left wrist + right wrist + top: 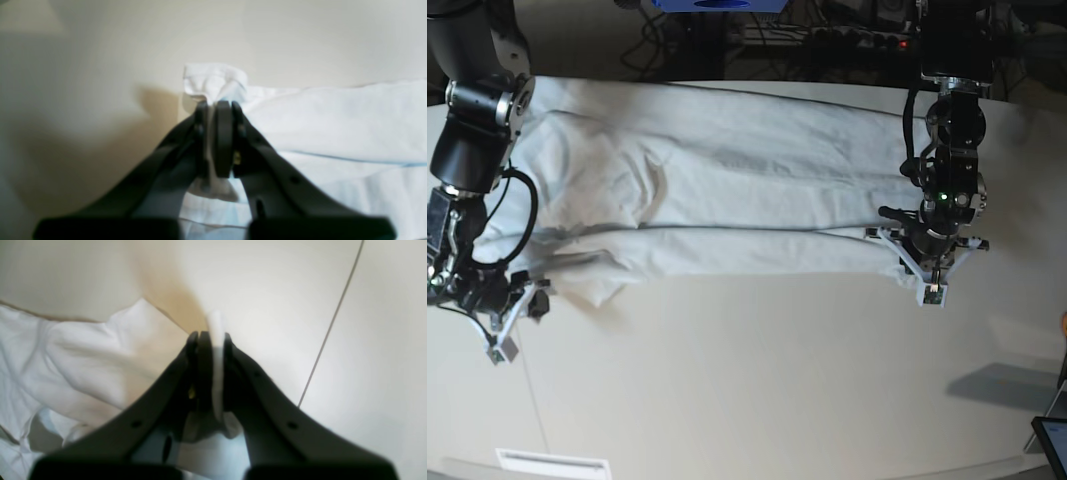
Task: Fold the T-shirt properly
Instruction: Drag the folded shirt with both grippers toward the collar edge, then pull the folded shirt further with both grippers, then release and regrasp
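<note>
The white T-shirt (727,190) lies spread lengthwise across the far half of the table, wrinkled, with a long fold along its near edge. My left gripper (930,285) is at the shirt's right end. In the left wrist view it (215,105) is shut on a bunched corner of the T-shirt (333,116), and cloth pokes out past the fingertips. My right gripper (505,335) is at the shirt's left end. The right wrist view shows it (210,336) shut on a thin edge of the T-shirt (83,356).
The off-white tabletop (757,380) extends in front of the shirt, and a thin seam line (333,320) crosses it near my right gripper. A dark device (1052,440) sits at the near right corner. Cables and equipment (827,35) line the far edge.
</note>
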### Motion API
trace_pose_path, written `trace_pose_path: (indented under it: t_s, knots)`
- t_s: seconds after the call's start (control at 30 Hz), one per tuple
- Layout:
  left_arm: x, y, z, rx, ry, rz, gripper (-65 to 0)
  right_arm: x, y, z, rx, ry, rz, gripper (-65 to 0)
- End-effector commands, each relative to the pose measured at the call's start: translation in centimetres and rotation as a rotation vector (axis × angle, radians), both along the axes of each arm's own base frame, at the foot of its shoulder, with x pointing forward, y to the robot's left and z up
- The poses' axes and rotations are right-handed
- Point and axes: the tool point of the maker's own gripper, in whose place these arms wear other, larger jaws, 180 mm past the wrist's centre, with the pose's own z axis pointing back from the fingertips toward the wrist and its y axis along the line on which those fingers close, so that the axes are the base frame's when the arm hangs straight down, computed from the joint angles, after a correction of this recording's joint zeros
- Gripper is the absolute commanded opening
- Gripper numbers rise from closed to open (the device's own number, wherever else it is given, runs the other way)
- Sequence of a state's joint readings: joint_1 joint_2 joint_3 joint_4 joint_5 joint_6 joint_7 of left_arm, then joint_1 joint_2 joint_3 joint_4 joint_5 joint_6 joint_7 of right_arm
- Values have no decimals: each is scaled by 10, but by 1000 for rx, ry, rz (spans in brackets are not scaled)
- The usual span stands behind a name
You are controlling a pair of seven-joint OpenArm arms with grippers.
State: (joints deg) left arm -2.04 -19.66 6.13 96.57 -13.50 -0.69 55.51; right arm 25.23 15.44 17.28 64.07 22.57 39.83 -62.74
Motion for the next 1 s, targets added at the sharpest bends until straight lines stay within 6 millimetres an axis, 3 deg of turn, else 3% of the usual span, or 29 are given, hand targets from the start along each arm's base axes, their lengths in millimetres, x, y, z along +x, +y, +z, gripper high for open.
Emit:
trace_pose_path:
  t_s: [0.0, 0.1, 0.2, 0.33, 0.43, 0.57, 0.77, 0.97]
  knots:
    - [10, 5, 19, 19, -62, -1, -650, 17, -8, 31, -16, -89, -6, -650]
    - [11, 5, 20, 19, -66, 1, -650, 12, -12, 48, -83, -112, 11, -650]
    - [12, 4, 22, 19, -71, -1, -650, 9, -14, 78, -167, -167, 28, -650]
    - [11, -2, 35, 22, -108, -20, -650, -10, -25, 96, -244, -176, 1, -649]
    - [9, 2, 41, 86, -122, -22, -650, -27, -26, 96, -234, -198, -25, -649]
    - [-2, 9, 33, 180, -91, -23, -650, -55, -24, 79, -190, -179, -25, -649]
    - [-9, 15, 27, 192, -69, -17, -650, -88, -19, 86, -127, -229, -18, -649]
    - [-16, 11, 19, 204, -41, -45, -650, -120, -7, 76, 20, -225, -4, -649]
